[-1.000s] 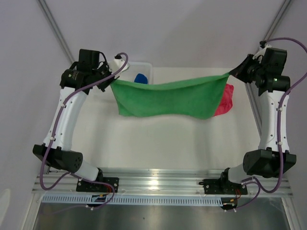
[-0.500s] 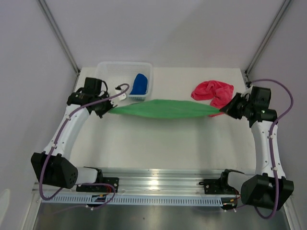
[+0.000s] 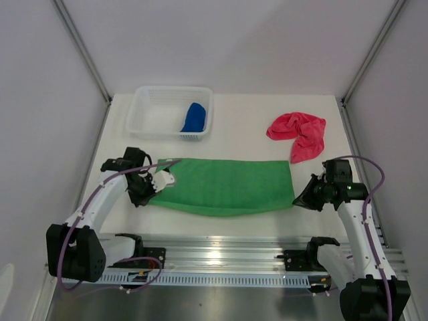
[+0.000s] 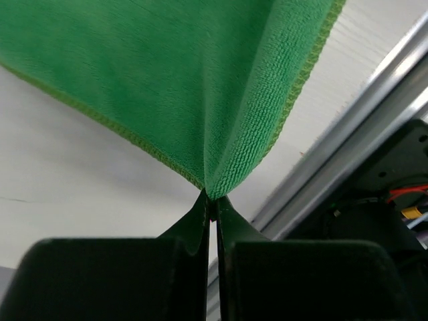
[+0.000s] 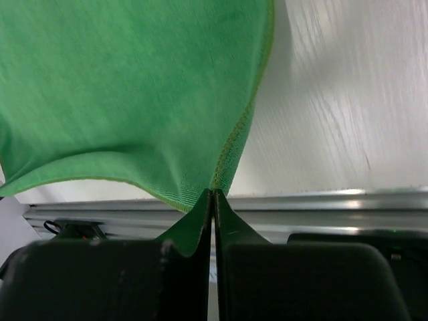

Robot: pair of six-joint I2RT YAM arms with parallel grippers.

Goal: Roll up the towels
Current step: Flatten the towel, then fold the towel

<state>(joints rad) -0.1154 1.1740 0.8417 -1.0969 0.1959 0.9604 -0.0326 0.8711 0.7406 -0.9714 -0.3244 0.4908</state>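
The green towel (image 3: 224,186) is being laid across the table near the front, its near edge still held up. My left gripper (image 3: 155,189) is shut on its left near corner (image 4: 212,190), and my right gripper (image 3: 299,200) is shut on its right near corner (image 5: 208,186). Both wrist views show the green cloth (image 4: 167,87) (image 5: 127,87) fanning out from the pinched tips. The pink-red towel (image 3: 298,132) sits crumpled at the back right. The blue towel (image 3: 194,118) lies bunched inside the white basket (image 3: 152,115).
The white mesh basket stands at the back left. An aluminium rail (image 3: 221,253) runs along the table's near edge, just in front of the green towel. White walls close in the table on both sides.
Both arms have come down and toward the near edge. The green towel, held stretched in the air before, now lies only partly on the table, still pinched at its two corners.
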